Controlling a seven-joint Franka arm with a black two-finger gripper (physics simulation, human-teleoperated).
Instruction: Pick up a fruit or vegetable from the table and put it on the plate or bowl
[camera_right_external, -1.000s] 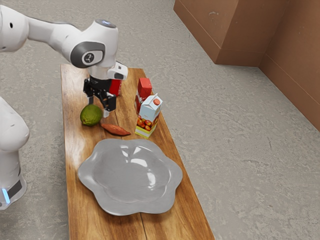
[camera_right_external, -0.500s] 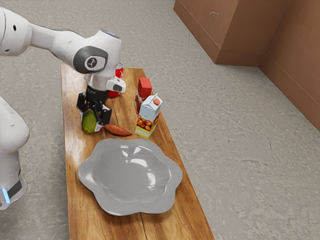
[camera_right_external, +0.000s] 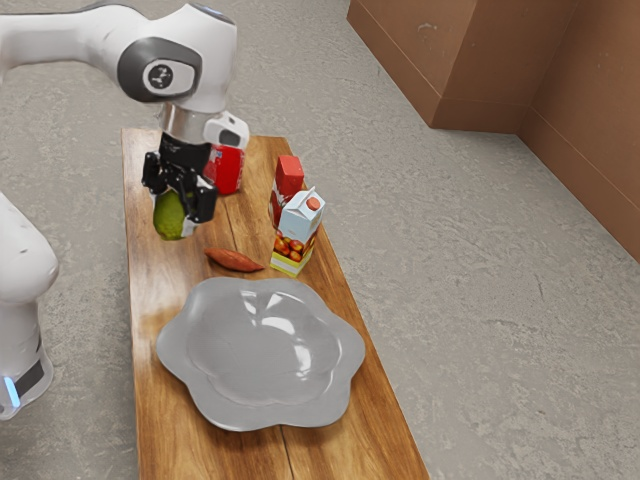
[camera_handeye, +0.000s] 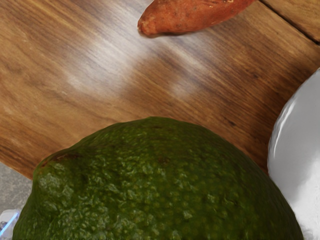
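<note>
Exterior view: high, angled down over whole table (camera_right_external: 150, 290). Wrist view: close, looking down; shared: sweet potato (camera_right_external: 233, 260) (camera_handeye: 192, 15).

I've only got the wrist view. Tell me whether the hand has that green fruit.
Observer: Yes, the hand is shut on the green fruit.
Operator: Name what stands closest to the hand.
Observer: A red can, just behind the hand.
Operator: Give me the way to the plate.
Observer: The plate lies toward the near end of the table, past the sweet potato, and it holds nothing.
</note>
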